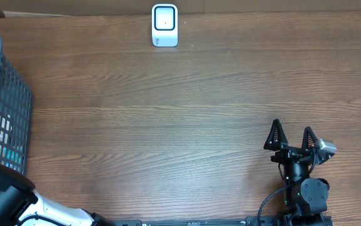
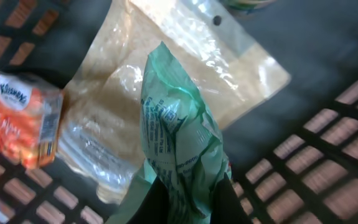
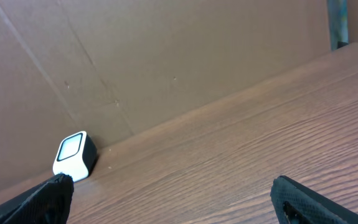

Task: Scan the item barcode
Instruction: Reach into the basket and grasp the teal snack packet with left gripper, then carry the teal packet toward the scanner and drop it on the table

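In the left wrist view my left gripper [image 2: 188, 208] is shut on a crumpled green printed packet [image 2: 179, 124], its dark fingers pinching the packet's lower end inside the basket [image 2: 340, 155]. No barcode shows on the packet. The white barcode scanner [image 1: 165, 25] stands at the back middle of the table, and the right wrist view shows the scanner [image 3: 74, 155] against the cardboard wall. At the front right of the table my right gripper [image 1: 291, 139] rests open and holds nothing. In its own view the right gripper [image 3: 172, 199] frames bare wood.
The grey mesh basket [image 1: 4, 94] stands at the table's left edge, with the left arm [image 1: 4, 194] reaching into it from the front. Inside lie a clear bag of pale grains [image 2: 122, 93] and an orange tissue pack [image 2: 26, 121]. A cardboard wall [image 3: 166, 56] backs the table.
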Action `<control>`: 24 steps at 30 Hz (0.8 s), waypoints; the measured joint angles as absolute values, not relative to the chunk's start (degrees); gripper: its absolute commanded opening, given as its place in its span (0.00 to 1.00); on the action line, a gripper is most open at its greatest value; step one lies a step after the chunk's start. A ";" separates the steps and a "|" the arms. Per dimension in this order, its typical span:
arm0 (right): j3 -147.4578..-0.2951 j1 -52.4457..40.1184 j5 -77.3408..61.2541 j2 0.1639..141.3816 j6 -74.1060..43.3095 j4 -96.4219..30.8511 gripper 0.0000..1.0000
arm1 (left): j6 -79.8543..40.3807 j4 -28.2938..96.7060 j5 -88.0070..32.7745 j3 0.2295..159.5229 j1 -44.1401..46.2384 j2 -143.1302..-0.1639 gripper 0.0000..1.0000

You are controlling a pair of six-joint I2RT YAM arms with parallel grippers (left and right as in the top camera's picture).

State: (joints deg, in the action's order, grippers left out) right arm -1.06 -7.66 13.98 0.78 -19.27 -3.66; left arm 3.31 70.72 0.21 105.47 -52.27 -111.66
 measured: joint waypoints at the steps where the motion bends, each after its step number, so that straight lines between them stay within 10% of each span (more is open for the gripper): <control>1: -1.06 -7.66 14.00 0.78 -19.22 -3.62 1.00 | 3.20 71.55 -0.27 106.48 -52.27 -111.66 0.04; 24: -1.06 -7.66 13.98 0.78 -19.27 -3.66 1.00 | -14.44 67.31 -8.99 110.96 -52.27 -89.43 0.04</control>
